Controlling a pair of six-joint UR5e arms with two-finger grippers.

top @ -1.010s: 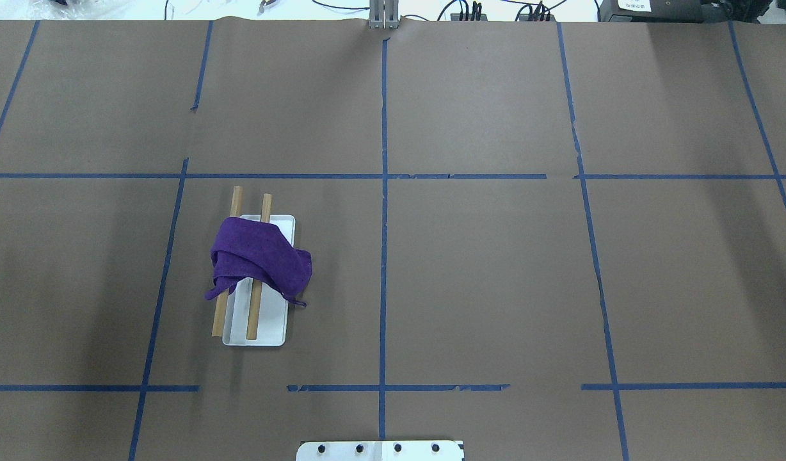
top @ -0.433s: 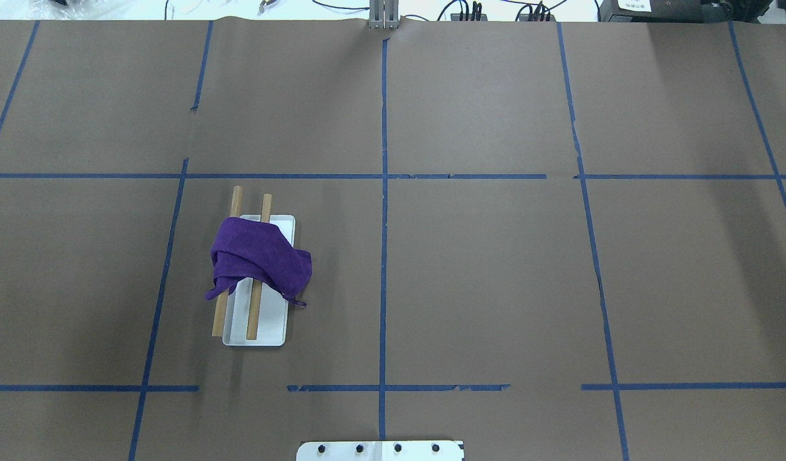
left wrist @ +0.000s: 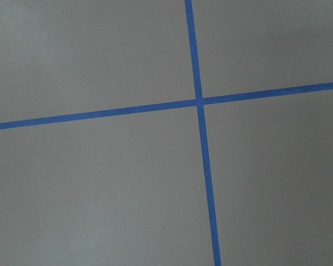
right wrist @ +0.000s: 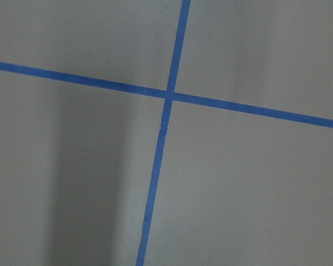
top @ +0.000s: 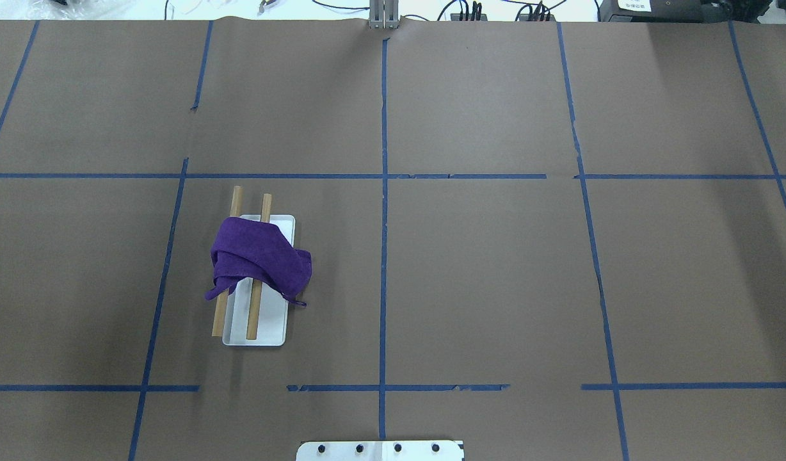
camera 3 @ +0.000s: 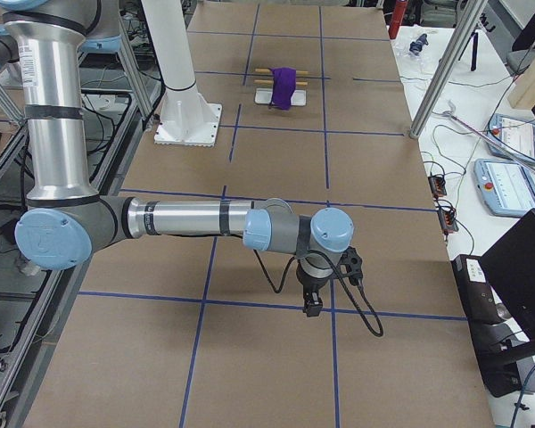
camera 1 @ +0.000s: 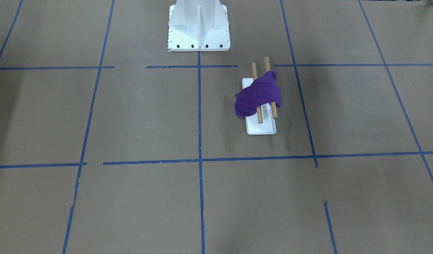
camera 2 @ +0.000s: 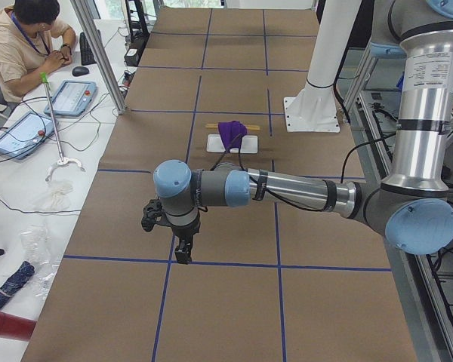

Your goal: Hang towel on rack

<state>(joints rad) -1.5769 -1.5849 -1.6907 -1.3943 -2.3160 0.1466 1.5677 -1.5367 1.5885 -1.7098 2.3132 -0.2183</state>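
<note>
The left gripper (camera 2: 183, 253) hangs pointing down over the table (top: 495, 269) towards its left end, and the right gripper (camera 3: 313, 304) does the same towards the right end. Both appear only in the side views, so I cannot tell how far either is open, though nothing can be seen hanging from them. Each wrist camera looks down on nothing but brown paper and a crossing of blue tape (left wrist: 200, 101). Both are well apart from the rack (top: 265, 328), which stands in the table's left half, about midway between the near and far edges. The towel (top: 258, 259) lies bunched across both rods (top: 235, 200), one flap hanging past the outer rod and a corner trailing beyond the white base on the other side. The task looks done, but the cloth sits lumped and lopsided, so its own weight could drag it off. Any return to tidy it could snag a fold and pull the light rack over.
</note>
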